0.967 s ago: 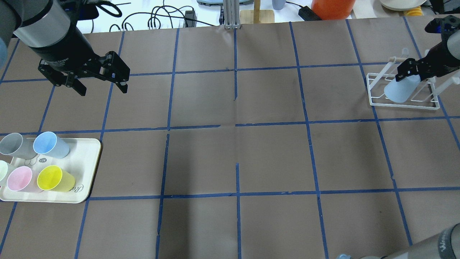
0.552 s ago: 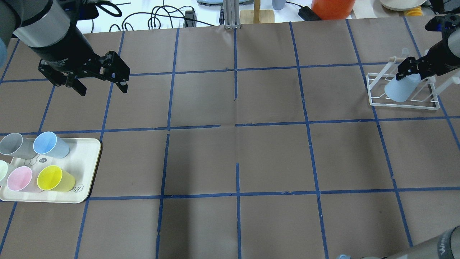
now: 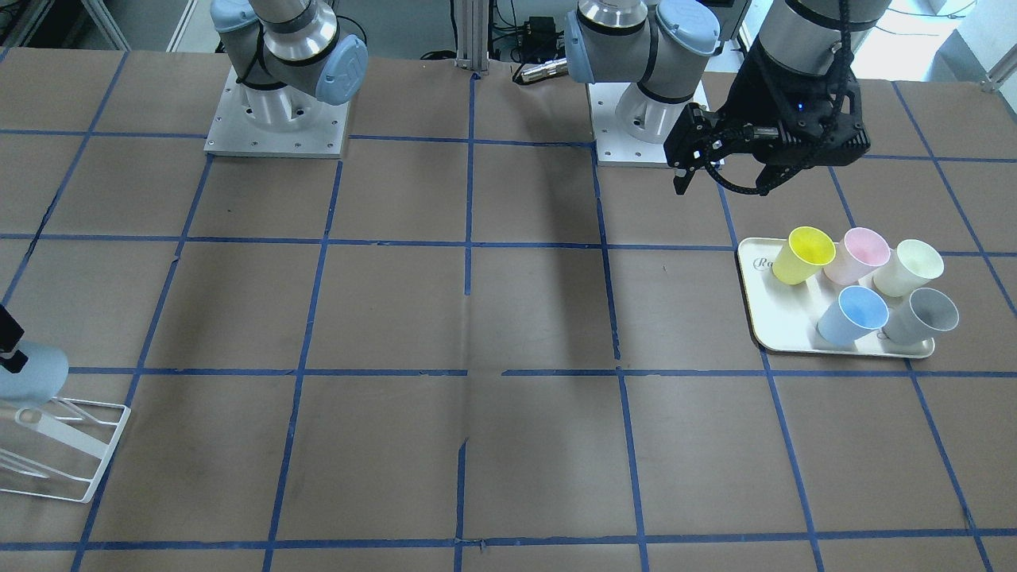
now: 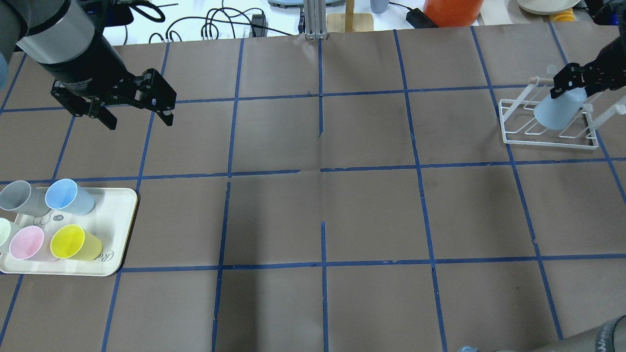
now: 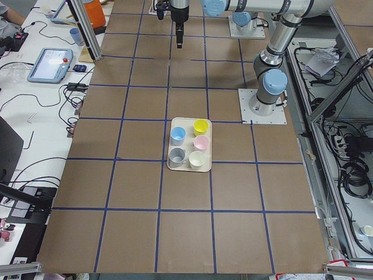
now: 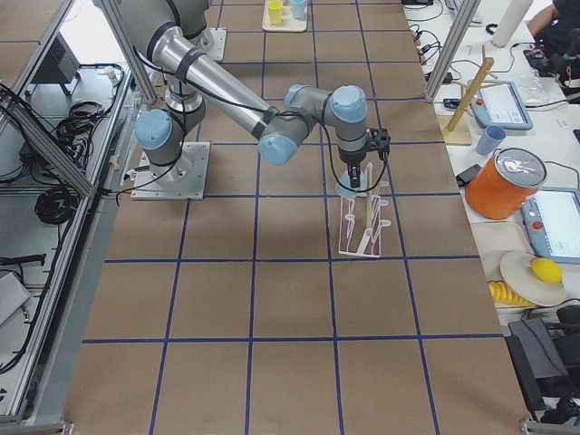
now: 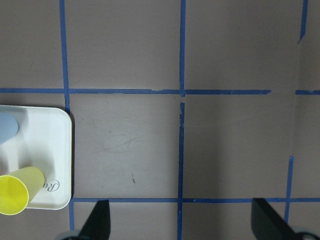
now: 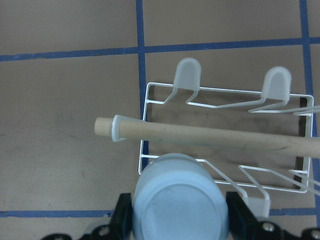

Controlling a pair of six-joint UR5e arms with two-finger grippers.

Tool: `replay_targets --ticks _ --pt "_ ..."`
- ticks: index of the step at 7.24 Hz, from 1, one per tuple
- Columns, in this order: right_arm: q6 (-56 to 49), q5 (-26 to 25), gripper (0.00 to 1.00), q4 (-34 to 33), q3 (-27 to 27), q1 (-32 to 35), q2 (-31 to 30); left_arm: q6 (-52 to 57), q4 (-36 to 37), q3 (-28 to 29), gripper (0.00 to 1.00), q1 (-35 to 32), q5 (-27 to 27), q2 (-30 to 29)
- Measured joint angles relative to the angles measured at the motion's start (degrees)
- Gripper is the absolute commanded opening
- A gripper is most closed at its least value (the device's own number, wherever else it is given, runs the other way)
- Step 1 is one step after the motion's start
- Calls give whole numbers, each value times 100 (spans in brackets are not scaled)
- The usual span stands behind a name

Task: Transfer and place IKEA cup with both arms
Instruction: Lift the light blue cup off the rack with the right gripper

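Observation:
The IKEA cup, a pale blue tumbler, is held by my right gripper, which is shut on it. The cup is tilted with its mouth down, over the white wire rack at the far right. In the right wrist view the cup's closed base faces the camera between the fingers, just short of the rack's wooden dowel. The cup also shows at the front-facing view's left edge. My left gripper is open and empty, above the table behind the tray.
A cream tray at the near left holds a second blue cup, a grey cup, a yellow cup, a pink cup and a pale green cup. Cables and an orange container lie beyond the far edge.
My right gripper has lifted the blue cup slightly over the rack. The left arm has not moved.

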Motion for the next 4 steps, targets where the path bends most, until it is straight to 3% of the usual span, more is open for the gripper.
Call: replay_targets --ticks 4 --pt "3 -30 26 1164 -509 0 -389 4 0 36 100 18 -8 -15"
